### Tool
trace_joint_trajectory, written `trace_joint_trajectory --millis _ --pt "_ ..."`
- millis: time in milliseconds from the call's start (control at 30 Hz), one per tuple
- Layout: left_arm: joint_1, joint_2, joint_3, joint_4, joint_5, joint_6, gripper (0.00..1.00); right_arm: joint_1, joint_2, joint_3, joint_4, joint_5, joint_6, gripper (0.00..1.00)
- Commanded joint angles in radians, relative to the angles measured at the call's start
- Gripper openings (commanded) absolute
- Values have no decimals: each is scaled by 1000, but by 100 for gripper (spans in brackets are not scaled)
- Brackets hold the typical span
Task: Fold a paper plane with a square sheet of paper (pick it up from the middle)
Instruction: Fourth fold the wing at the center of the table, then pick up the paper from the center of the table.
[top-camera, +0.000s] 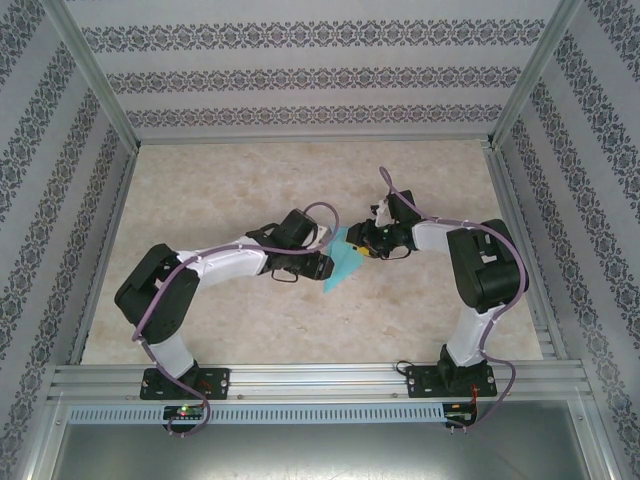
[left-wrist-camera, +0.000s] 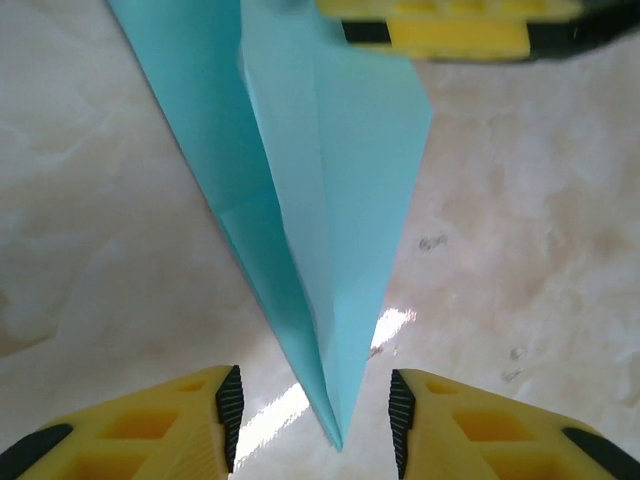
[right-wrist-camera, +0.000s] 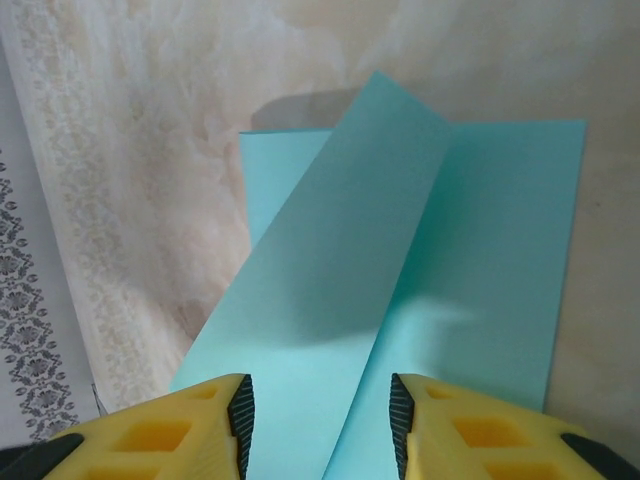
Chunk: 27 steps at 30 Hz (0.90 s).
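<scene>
The left gripper (left-wrist-camera: 315, 415) straddles, jaws apart, the nose of the narrow turquoise-blue paper plane (left-wrist-camera: 340, 200); the right gripper (right-wrist-camera: 320, 420) gapes over its tail, seemingly freeing it.

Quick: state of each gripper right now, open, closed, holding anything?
Left gripper: open, jaws apart either side of the tip of the paper plane, not clamping it.
Right gripper: open, jaws apart at the paper plane's wide end, no grip.

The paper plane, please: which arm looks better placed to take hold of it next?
Probably the left. The left gripper stands open astride the narrow nose tip of the paper plane, so closing should catch it. The right gripper, also open, seems to be freeing the tail.
</scene>
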Motion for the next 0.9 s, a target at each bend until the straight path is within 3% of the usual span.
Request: trace_joint_trajectory --millis 0,400,667,867 --pt "35 30 -7 95 141 -79 47 3 -48 -17 40 -20 13 43" --pt "60 151 51 145 230 -104 47 -11 -76 -59 67 -26 28 44" --pt "66 186 76 149 254 -107 22 -13 -75 -62 69 -32 28 44" --pt "74 208 93 127 260 -104 18 -13 -78 -74 74 -39 27 44"
